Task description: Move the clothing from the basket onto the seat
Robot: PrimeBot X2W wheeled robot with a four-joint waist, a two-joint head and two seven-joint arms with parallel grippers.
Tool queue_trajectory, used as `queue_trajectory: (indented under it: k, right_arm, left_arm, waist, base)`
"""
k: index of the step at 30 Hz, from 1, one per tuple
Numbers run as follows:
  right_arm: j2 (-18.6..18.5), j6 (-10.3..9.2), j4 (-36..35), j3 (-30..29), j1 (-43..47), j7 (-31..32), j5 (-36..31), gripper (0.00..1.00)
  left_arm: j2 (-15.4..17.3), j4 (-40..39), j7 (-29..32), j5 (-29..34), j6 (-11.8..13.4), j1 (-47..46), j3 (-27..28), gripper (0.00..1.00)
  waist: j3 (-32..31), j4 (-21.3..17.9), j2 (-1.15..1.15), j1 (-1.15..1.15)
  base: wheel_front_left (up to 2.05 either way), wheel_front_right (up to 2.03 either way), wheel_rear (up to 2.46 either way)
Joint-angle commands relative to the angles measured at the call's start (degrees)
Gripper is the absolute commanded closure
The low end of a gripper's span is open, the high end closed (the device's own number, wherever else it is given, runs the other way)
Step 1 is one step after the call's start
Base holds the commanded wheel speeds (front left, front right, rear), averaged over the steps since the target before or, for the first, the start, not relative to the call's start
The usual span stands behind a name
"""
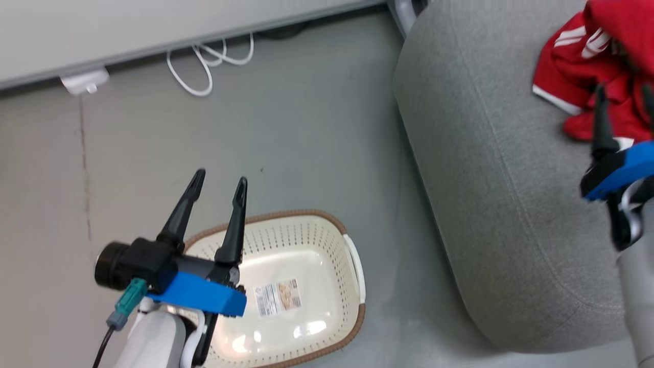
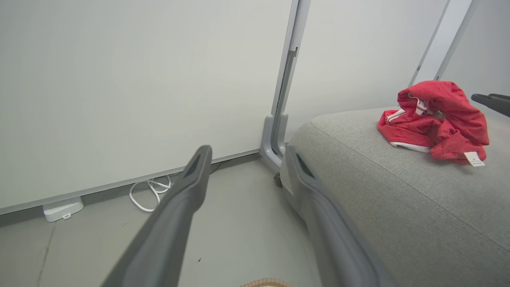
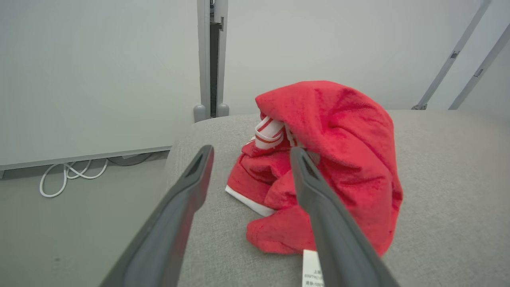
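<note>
The red clothing (image 1: 577,66) lies in a crumpled heap on the grey seat (image 1: 511,204), its white stripes and small tag showing. My right gripper (image 1: 623,102) is open just in front of the heap, with nothing between its fingers. In the right wrist view that gripper (image 3: 251,151) points at the clothing (image 3: 350,159) on the seat (image 3: 446,179). The cream basket (image 1: 306,212) stands on the floor left of the seat, with just a label sticker inside. My left gripper (image 1: 221,178) is open above the basket's left rim. The left wrist view has its gripper (image 2: 247,151), the clothing (image 2: 434,119) and the seat (image 2: 398,191).
A white cable (image 1: 204,66) and a white adapter (image 1: 84,82) lie on the grey floor along the wall. A metal panel post (image 2: 279,139) stands at the seat's far corner. Bare floor separates the basket from the seat.
</note>
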Motion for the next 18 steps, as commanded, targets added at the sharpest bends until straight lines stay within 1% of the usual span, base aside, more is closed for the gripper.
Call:
queue_trajectory:
  k: [1, 5, 9, 11, 18]
  right_arm:
    - [0.63, 0.02, -0.53, 0.43, 1.45, -0.25, -0.01, 0.0]
    - [3.12, 0.02, -4.7, 3.14, 7.21, -0.33, 1.32, 0.0]
    - [5.56, 0.02, -11.01, 4.26, 12.94, -0.35, 3.42, 0.0]
    - [6.83, 0.02, -14.02, 5.24, 15.92, -0.35, 3.46, 0.0]
    - [10.15, 0.02, -23.14, 5.16, 24.68, 0.15, 1.23, 0.0]
  left_arm:
    - [-0.26, 0.22, -0.26, 0.06, -0.27, 0.98, 0.46, 0.0]
    - [-1.4, 1.24, -0.26, 0.48, -0.31, 4.46, 3.14, 0.0]
    - [-2.33, 1.82, -0.26, 0.97, -0.25, 7.32, 5.44, 0.0]
    - [-2.73, 2.01, -0.26, 1.23, -0.21, 8.55, 6.48, 0.0]
    - [-4.29, 2.38, -0.27, 1.96, -0.25, 11.3, 9.81, 0.0]
  waist:
    - [-3.85, 0.39, 0.0, 0.01]
    - [-7.86, 0.98, 0.0, 0.01]
    - [-10.81, 1.7, 0.0, 0.01]
    - [-11.94, 2.09, 0.0, 0.01]
    - [-14.62, 4.07, 0.0, 0.01]
  base:
    - [0.0, 0.0, 0.0]
    - [0.0, 0.0, 0.0]
    - [0.0, 0.0, 0.0]
    - [0.0, 0.0, 0.0]
    - [0.0, 0.0, 0.0]
